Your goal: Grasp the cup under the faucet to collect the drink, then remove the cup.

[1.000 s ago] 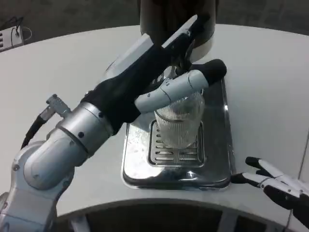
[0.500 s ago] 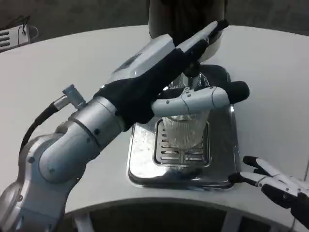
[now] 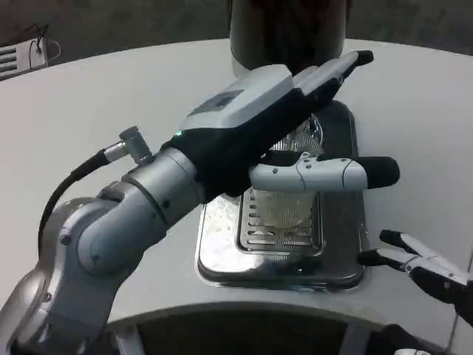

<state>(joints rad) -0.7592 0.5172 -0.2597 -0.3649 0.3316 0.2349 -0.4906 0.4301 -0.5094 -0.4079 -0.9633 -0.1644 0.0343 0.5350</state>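
left hand stretches its open fingers above the clear ribbed glass cup.
cup stands on the shiny steel drip tray; right hand hovers spread, holding nothing.

Soft, even, rather dim light falls from above on the round white table, which reads greyish. The shiny rectangular steel drip tray carries bright specular glare along its near rim. Beyond the table's far edge the background sinks into darkness. The whole picture is slightly soft and grainy.

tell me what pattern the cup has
Clear with fine vertical ribs, seen in the head view on the cup under the left hand.
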